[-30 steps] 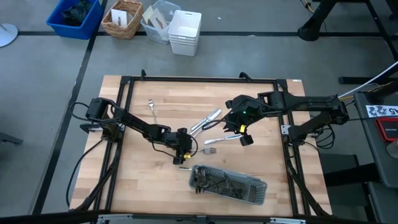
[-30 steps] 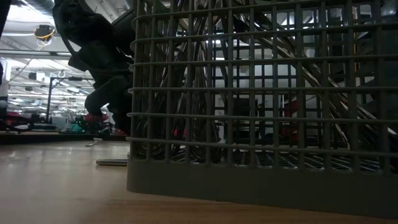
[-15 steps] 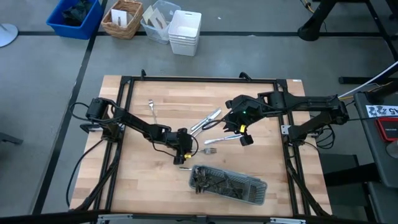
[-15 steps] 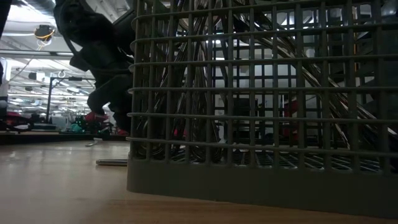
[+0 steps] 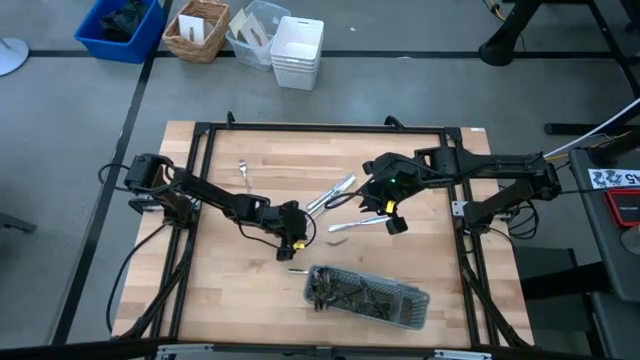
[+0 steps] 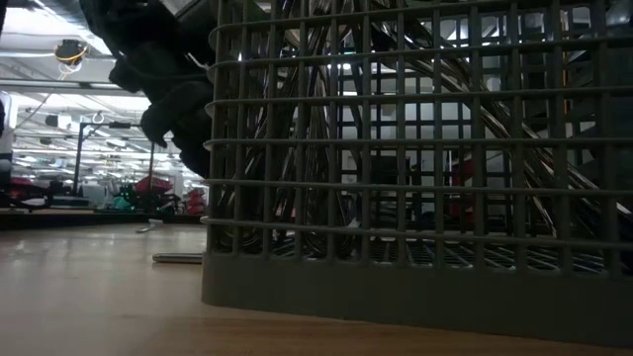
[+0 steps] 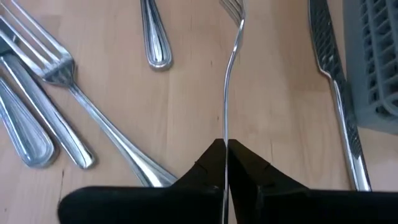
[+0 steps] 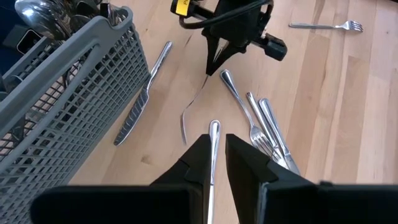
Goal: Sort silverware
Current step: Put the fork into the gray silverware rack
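My left gripper (image 7: 225, 148) hangs over the table's middle (image 5: 292, 242), shut on a silver fork (image 7: 229, 68) that shows edge-on, tines (image 7: 233, 6) away from the fingers. My right gripper (image 8: 214, 142) stays higher up, right of centre (image 5: 384, 222), part open and empty. A knife (image 8: 144, 93) lies flat on the table beside the grey mesh tray (image 5: 366, 294). The tray stands on the near middle of the table and holds several pieces. My left gripper pinches the fork's handle (image 7: 225, 138) between its two fingers. The fingers come from the table's left, slanting down, and lie along the fork. The fork (image 8: 186, 115) slants down ahead of them; whether its tines touch the table I cannot tell. My right gripper holds nothing between its two fingers; a slim silver piece is below it, with the rounded handle end (image 8: 214, 127) showing past the fingertips. The fingers slant down from the table's right and are high above the piece. It lies flat on the table; its other end is hidden by the gripper.
A loose fork and knives (image 5: 333, 192) lie in a bunch at the table's centre, also in the left wrist view (image 7: 59, 93). One fork (image 5: 243, 172) lies alone at the far left. Bins and baskets (image 5: 297, 50) stand on the floor beyond the far edge.
My left gripper has risen a little and drawn slightly toward the table's left. The fork that lay on the table just right of it has left its place and come up with the gripper. My right gripper has kept still.
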